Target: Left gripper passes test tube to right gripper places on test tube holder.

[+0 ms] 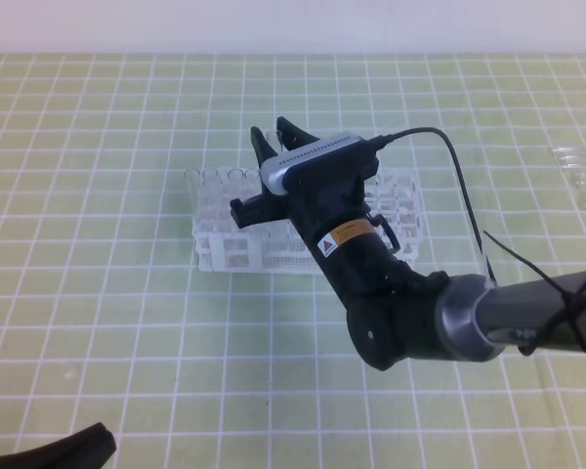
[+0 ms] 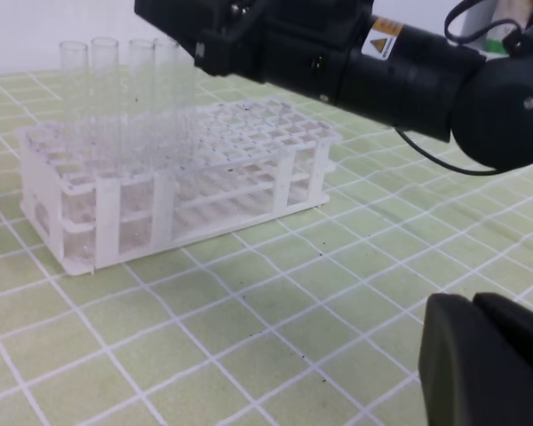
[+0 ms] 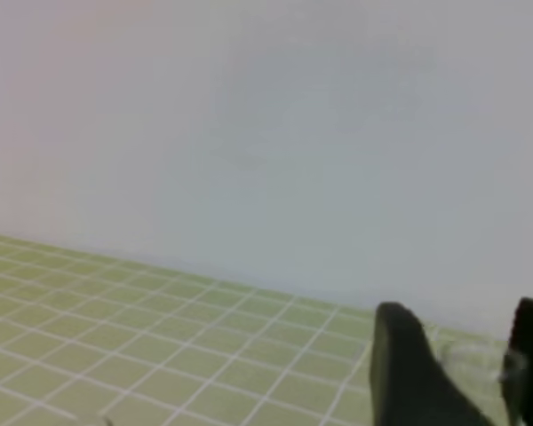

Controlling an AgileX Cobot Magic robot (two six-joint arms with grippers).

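Observation:
The white test tube holder [image 1: 225, 250] stands mid-table, and in the left wrist view the holder [image 2: 258, 133] fills the centre-left. Several clear test tubes [image 2: 103, 84] stand upright in its left end, visible from above as tubes [image 1: 220, 184]. My right gripper [image 1: 273, 131] hangs over the holder's back edge, fingers pointing up and away. It is closed on a clear tube between its fingers [image 3: 407, 364]. My left gripper [image 2: 476, 311] is low and near, fingers pressed together on nothing; only a dark part of it [image 1: 63, 451] shows at the bottom-left corner.
More loose clear tubes [image 1: 578, 172] lie at the far right of the green checked mat. The right arm's black cable [image 1: 459, 176] arcs above the holder's right end. A pale wall closes the back.

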